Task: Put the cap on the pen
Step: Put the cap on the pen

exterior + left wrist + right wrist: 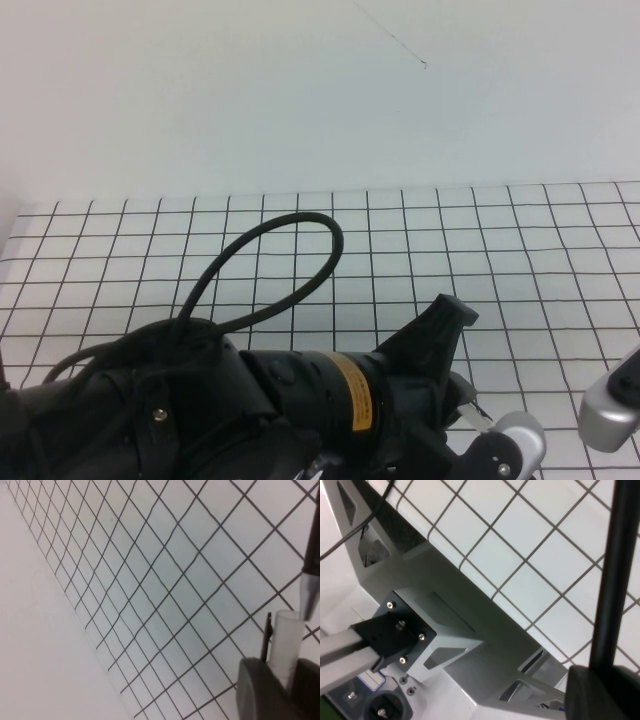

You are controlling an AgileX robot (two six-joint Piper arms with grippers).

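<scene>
My left gripper is shut on the cap, a pale tube with a thin black clip, held above the grid mat with its open end pointing away. The pen's black barrel comes in beside it, and its silvery tip sits just beside the cap's mouth, not inside. My right gripper is shut on the pen. In the high view the left gripper is low at centre right. The right gripper is beside it, and the pen tip lies between them.
The white grid mat covers the table up to a plain wall. A black cable loops over the left arm. A grey metal frame runs along the mat's edge in the right wrist view.
</scene>
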